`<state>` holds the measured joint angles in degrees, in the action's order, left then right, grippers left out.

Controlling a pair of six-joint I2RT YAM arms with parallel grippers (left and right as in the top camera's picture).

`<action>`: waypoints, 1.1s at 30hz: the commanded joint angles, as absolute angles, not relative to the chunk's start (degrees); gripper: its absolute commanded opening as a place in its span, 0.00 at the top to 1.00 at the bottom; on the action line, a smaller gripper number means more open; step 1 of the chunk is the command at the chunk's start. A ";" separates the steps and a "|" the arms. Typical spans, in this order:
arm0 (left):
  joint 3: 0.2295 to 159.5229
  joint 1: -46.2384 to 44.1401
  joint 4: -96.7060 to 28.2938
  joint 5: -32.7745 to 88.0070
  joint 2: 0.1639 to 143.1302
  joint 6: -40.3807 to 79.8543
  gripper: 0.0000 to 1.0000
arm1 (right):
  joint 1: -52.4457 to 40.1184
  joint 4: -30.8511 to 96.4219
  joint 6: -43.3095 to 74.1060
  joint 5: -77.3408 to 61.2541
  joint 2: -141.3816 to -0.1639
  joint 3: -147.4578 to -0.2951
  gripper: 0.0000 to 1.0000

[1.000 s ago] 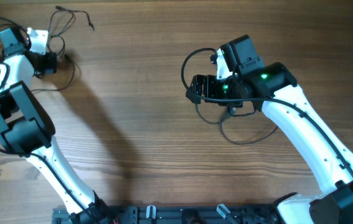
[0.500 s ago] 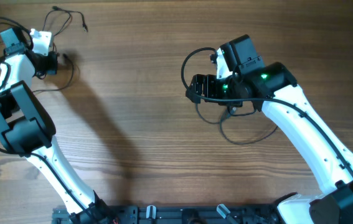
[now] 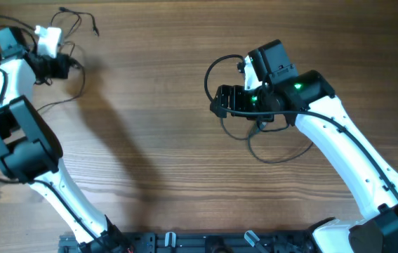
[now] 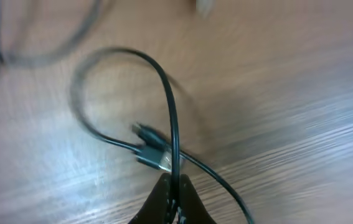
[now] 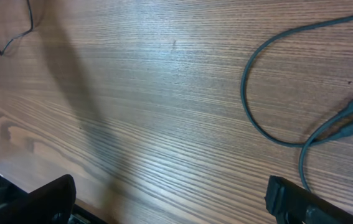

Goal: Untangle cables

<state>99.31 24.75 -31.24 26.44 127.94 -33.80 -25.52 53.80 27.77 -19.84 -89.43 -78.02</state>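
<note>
**Thin black cable [image 4: 171, 118] pinched in the left gripper [image 4: 174, 190], upper left of the overhead frame**
The cable crosses itself just above the pressed-together jaws, beside a small connector [image 4: 154, 157]. The safest pull looks slow and away from that crossing, with a firm pinch, so the loop opens rather than tightens. A thicker cable [image 5: 251, 112] lies curled right of centre under the right gripper [image 5: 170, 193], whose fingers are spread wide and hold nothing.
</note>
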 commanded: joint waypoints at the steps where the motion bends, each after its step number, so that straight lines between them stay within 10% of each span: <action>1: 99.22 24.64 -33.10 31.44 122.30 -34.09 0.96 | -25.71 54.08 26.96 -19.55 -90.17 -77.49 0.00; 19: 99.22 28.67 -51.59 7.79 121.93 -34.09 0.89 | -25.71 54.52 26.96 -19.53 -90.17 -77.49 0.00; 24: 99.22 30.72 -54.59 7.86 121.93 -34.04 0.56 | -25.71 54.46 26.94 -19.51 -90.17 -77.49 0.00; 25: 99.22 30.94 -54.83 7.86 121.93 -34.04 0.05 | -25.71 54.46 26.94 -19.51 -90.17 -77.49 0.00; 33: 99.22 30.37 -53.39 21.47 121.93 -34.09 0.00 | -25.71 54.46 26.94 -19.53 -90.17 -77.49 0.00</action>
